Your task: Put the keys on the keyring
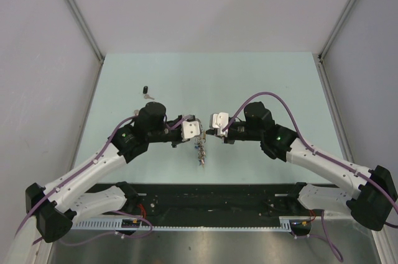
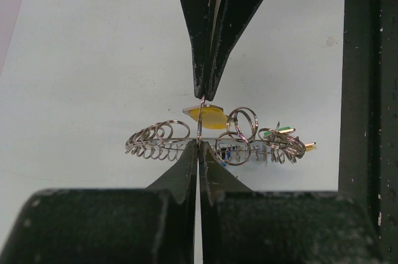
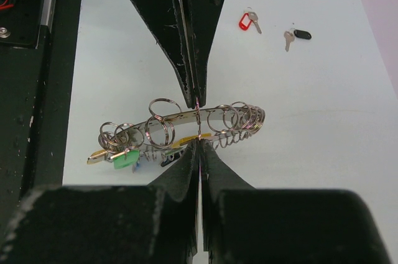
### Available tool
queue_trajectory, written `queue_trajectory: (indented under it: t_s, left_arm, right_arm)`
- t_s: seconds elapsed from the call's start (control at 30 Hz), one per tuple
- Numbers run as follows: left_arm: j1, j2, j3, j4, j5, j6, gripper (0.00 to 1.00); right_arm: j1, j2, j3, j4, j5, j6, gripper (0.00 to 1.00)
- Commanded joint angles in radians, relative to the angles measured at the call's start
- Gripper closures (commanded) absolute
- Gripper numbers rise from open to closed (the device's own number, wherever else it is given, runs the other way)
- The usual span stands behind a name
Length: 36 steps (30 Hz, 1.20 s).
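The keyring [image 1: 202,151] hangs in the air between my two grippers, a silvery band [image 3: 186,117] strung with many small rings [image 2: 149,140]. My left gripper [image 1: 199,132] [image 2: 199,143] and right gripper [image 1: 210,131] [image 3: 199,140] meet tip to tip, both shut on one thin small ring standing edge-on across the keyring. The yellow-headed key [image 2: 210,115] [image 3: 186,141] hangs right at that ring. The red-headed key [image 3: 246,22] and the black-headed key [image 3: 301,35] [image 1: 146,91] lie on the table beyond, apart from both grippers.
Green [image 3: 124,157] and other coloured tags hang from the keyring's near end. A black rail [image 1: 199,195] runs along the table's near edge below the grippers. Grey walls [image 1: 50,90] close in the pale green table [image 1: 205,77] on both sides.
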Motion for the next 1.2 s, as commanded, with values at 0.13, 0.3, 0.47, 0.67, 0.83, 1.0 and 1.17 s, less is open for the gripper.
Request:
queue_trajectory:
  t_s: [0.13,0.3,0.47,0.67,0.83,1.0,1.17]
  left_arm:
    - [-0.006,-0.024,0.002,0.065,0.026,0.021,1.0]
    - [-0.006,-0.025,0.002,0.065,0.031,0.021,1.0]
    - [-0.006,-0.025,0.002,0.068,0.043,0.018,0.99]
    - [-0.006,-0.021,0.003,0.069,0.049,0.015,0.99]
    - [-0.006,-0.022,0.003,0.069,0.052,0.013,1.0]
    - [-0.008,-0.018,0.005,0.066,0.062,0.013,1.0]
    - [-0.009,-0.013,0.006,0.062,0.069,0.018,1.0]
  right_arm:
    - [-0.001,0.003,0.044,0.036,-0.02,0.01,1.0]
    - [-0.001,0.004,0.044,0.036,-0.03,0.013,1.0]
    - [0.0,0.009,0.044,0.067,-0.04,0.016,1.0]
    - [0.002,0.012,0.044,0.074,-0.053,0.022,1.0]
    - [0.002,0.016,0.044,0.079,-0.063,0.025,1.0]
    - [0.003,0.021,0.05,0.076,-0.081,0.025,1.0]
    - [0.005,0.03,0.058,0.067,-0.098,0.024,1.0]
